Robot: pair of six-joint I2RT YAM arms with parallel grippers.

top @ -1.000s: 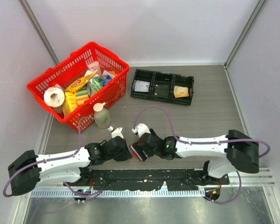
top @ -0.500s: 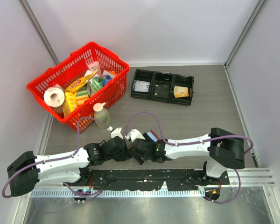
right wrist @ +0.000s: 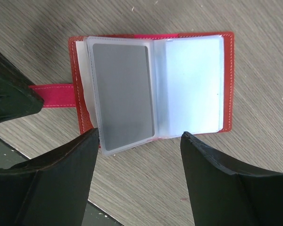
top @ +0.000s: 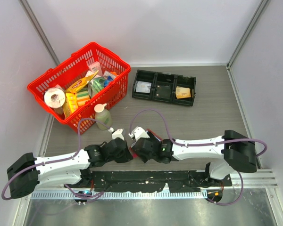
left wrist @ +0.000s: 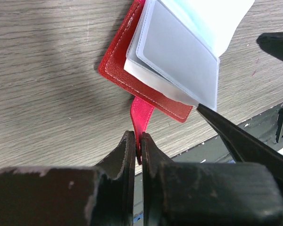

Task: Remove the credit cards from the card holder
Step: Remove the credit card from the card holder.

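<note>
Right gripper (right wrist: 139, 141), over holder (left wrist: 115, 66), is hovering open, straddling card (right wrist: 122, 94) widthwise; left gripper (left wrist: 137, 139) is clamping tab (left wrist: 141, 113).

The top camera sits above and behind the arm bases and looks steeply down on the whole table (top: 212, 117) from far off. Each wrist camera looks at close range past its own fingers: that on the left gripper (left wrist: 137, 141) at a slant, that on the right gripper (right wrist: 137, 141) straight down. Both wrist views share the wallet (right wrist: 151, 84) and the tabletop around it.
</note>
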